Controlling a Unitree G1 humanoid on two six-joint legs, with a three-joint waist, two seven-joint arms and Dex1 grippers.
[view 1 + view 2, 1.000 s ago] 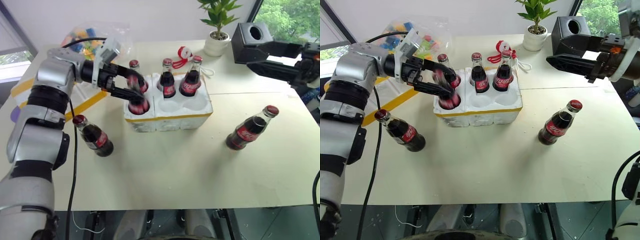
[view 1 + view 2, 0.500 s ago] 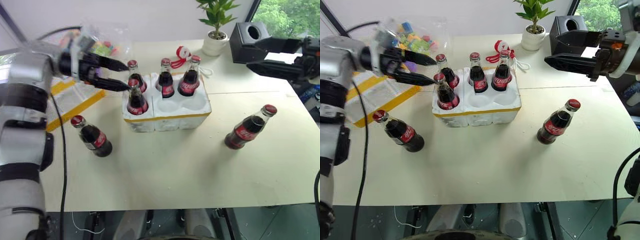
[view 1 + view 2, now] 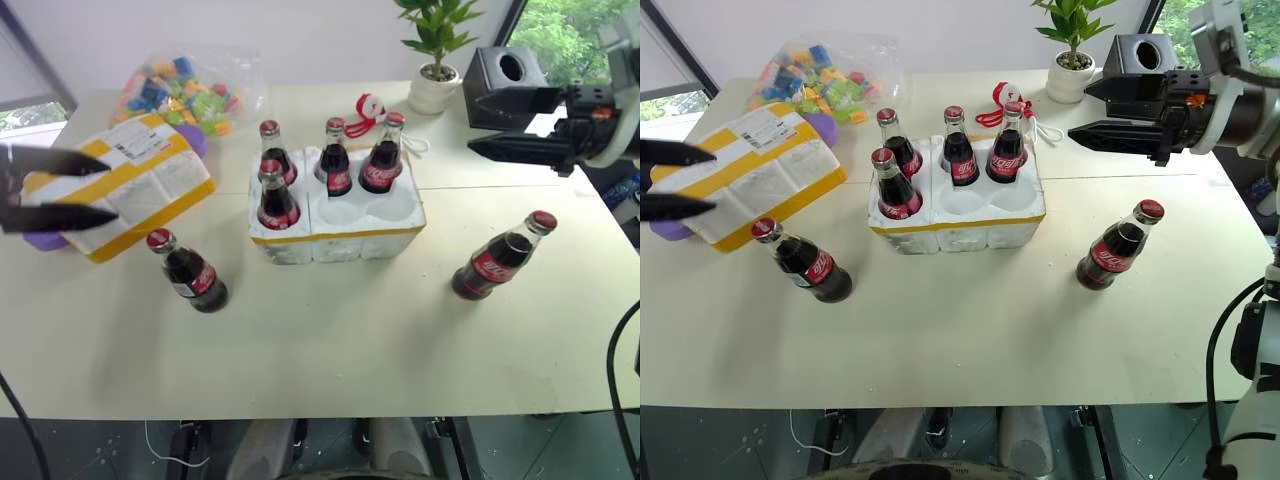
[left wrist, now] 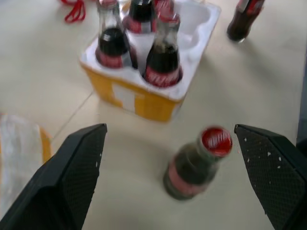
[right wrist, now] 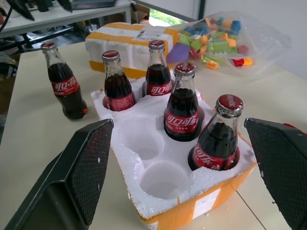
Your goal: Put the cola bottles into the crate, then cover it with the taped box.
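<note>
left gripper (image 3: 670, 180) spread wide, empty, hanging at the table's left edge just in front of the taped box (image 3: 750, 175); arm cut off by the frame. right gripper (image 3: 1110, 108) wide open, empty, above the far right of the table (image 3: 970, 340). crate (image 3: 958, 208) mid-table: four cola bottles (image 3: 962, 150) seated, two front wells bare. one bottle (image 3: 802, 262) stands left of the crate, another (image 3: 1118, 244) right.
</note>
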